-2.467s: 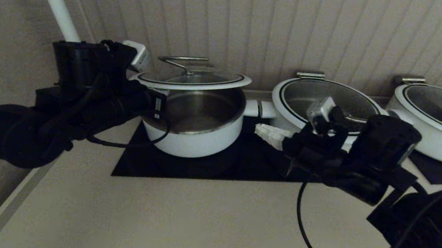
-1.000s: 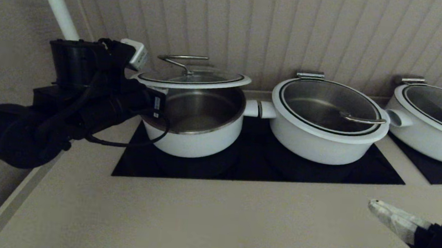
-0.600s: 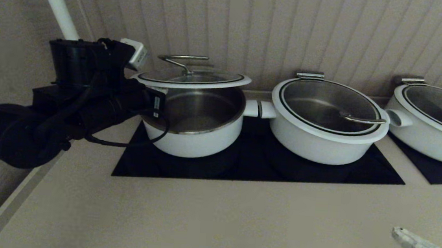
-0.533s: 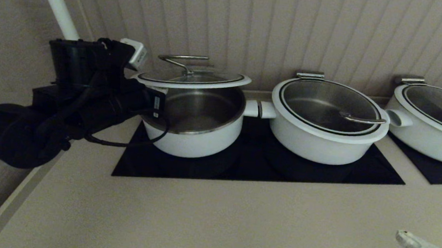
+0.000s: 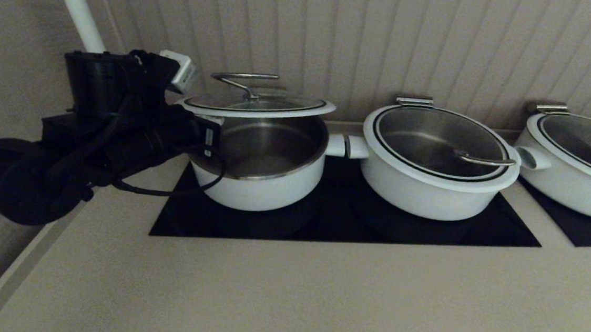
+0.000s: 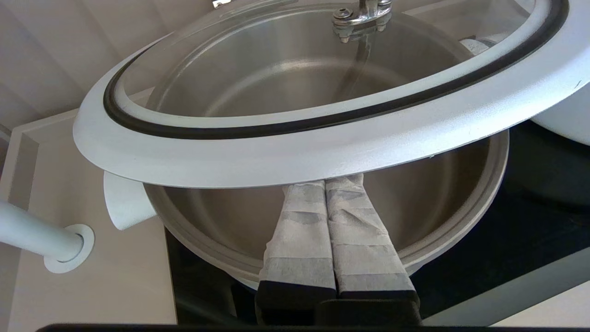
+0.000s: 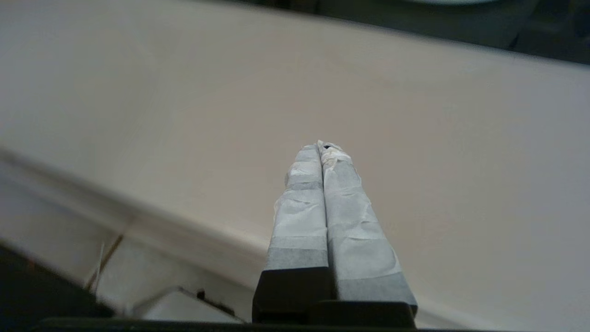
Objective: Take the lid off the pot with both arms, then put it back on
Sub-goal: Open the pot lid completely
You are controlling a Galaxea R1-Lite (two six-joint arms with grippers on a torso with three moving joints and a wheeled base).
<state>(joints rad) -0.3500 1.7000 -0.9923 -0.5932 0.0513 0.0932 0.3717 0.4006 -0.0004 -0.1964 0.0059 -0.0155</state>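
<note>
R gripper (image 7: pixel 322 152) has pulled right out of the head view since a sec ago, when its tip was only just showing at the near R corner of the tabletop (image 5: pixel 285 297); now it hangs over the bare near edge, well apart from the pot (image 5: pixel 261 166), fingers clenched together w/ nothing between them; judging by that, R arm has quit the job, so the lift no longer rests on two arms.

Farther in, the pot sits on the black hob panel (image 5: pixel 344 217), at its L end; L gripper (image 6: pixel 328 184) is at the pot's L side, reaching in over the rim, fingers pressed together, tips tucked under the white rim of the lid (image 5: pixel 258 105); looks like propping, not pinching, though the tips themselves are hidden by the rim.

The lid hasn't shifted over the last few secs; it's held just above the pot, L edge up, steel interior showing underneath; its far edge is visible.

Next, probably: ease L arm down so the lid reseats; risk is it sliding off that one support pt.

Beyond, to the pot's R: wider lidded pot (image 5: pixel 435 164), third pot (image 5: pixel 580 162); both untouched.
</note>
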